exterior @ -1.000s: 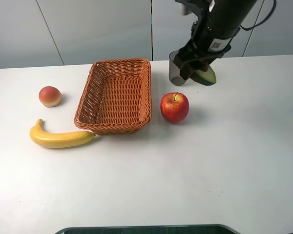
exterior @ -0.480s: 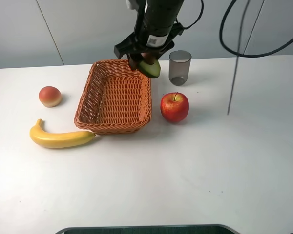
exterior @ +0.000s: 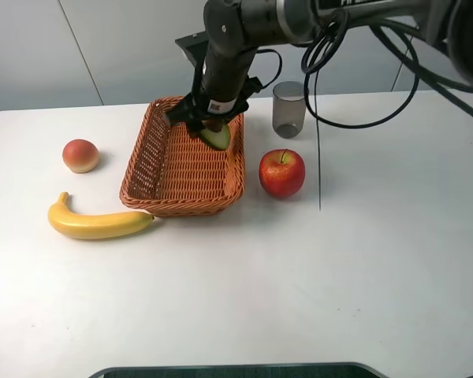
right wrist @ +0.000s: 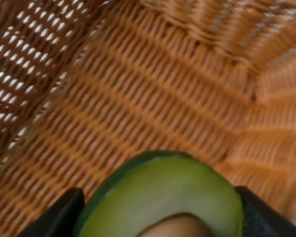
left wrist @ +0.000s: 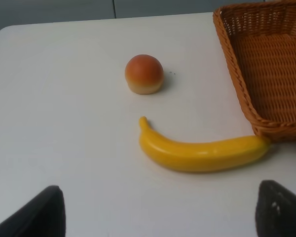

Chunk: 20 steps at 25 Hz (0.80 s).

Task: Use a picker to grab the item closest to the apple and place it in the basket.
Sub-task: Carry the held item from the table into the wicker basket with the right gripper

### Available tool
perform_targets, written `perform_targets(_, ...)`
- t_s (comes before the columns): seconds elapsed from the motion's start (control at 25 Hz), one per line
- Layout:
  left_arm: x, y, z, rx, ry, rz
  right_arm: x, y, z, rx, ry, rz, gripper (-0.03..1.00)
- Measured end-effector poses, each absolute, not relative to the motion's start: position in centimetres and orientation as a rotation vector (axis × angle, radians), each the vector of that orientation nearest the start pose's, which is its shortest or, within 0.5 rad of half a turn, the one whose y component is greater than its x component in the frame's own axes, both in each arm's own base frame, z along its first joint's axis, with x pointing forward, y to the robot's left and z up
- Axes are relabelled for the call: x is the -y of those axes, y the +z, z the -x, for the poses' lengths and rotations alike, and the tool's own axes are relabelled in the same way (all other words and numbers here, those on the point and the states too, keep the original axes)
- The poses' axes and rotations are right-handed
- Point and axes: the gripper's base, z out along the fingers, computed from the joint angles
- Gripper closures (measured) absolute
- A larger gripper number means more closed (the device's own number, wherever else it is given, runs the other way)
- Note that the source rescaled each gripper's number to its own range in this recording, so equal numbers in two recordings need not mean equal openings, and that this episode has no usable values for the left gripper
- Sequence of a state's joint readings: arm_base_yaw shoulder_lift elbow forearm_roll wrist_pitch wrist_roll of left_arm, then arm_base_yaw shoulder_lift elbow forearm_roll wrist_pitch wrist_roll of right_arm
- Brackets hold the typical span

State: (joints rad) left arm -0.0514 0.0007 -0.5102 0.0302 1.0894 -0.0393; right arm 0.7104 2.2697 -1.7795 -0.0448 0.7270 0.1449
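Note:
My right gripper (exterior: 213, 127) is shut on a green avocado half (exterior: 217, 137) and holds it low over the far end of the orange wicker basket (exterior: 142, 185). In the right wrist view the avocado half (right wrist: 163, 197) fills the bottom between the dark fingers (right wrist: 59, 215), with the basket weave (right wrist: 138, 79) close beneath. The red apple (exterior: 281, 172) sits on the table just right of the basket. My left gripper (left wrist: 158, 217) stands open above the table near the banana (left wrist: 202, 153), with nothing between its fingers.
A grey cup (exterior: 289, 109) stands behind the apple. A yellow banana (exterior: 98, 223) lies against the basket's front left corner, and a peach (exterior: 80, 155) sits further left. The right arm's cables (exterior: 319, 118) hang over the table's right half.
My right gripper has carried the avocado half leftward from beside the grey cup, across the basket's right rim, and lowered it inside the basket. The left arm has not moved.

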Motion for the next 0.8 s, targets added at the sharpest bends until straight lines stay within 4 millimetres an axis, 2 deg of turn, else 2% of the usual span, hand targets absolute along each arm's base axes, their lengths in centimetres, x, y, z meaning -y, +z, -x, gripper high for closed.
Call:
perform_targets(0.16, -0.28, 27.78, 0.71, -2.063, -0.02, -0.01, -32.73, 14.6, -36.66, -2.59, 0.216, 0.822, 0.94)
perform_targets(0.4, -0.28, 27.78, 0.71, -2.063, -0.02, -0.01, -32.81, 14.54, -36.62, -2.588, 0.217, 0.824, 0.94)
perform_targets(0.44, -0.28, 27.78, 0.71, -2.063, -0.02, -0.01, -32.78, 14.53, -36.6, -2.592, 0.215, 0.825, 0.91)
perform_targets(0.48, -0.28, 27.78, 0.71, -2.063, -0.02, -0.01, -32.77, 14.52, -36.58, -2.594, 0.213, 0.826, 0.82)
perform_targets(0.56, -0.28, 27.78, 0.71, -2.063, -0.02, -0.01, -32.73, 14.49, -36.54, -2.601, 0.209, 0.828, 0.47)
perform_targets(0.68, -0.28, 27.78, 0.71, -2.063, -0.02, -0.01, -32.67, 14.45, -36.48, -2.61, 0.204, 0.831, 0.09)
perform_targets(0.72, -0.28, 27.78, 0.71, -2.063, -0.02, -0.01, -32.64, 14.44, -36.45, -2.614, 0.201, 0.832, 0.02)
perform_targets(0.8, -0.28, 27.78, 0.71, -2.063, -0.02, -0.01, -32.62, 14.8, -36.43, -2.609, 0.204, 0.83, -0.02)
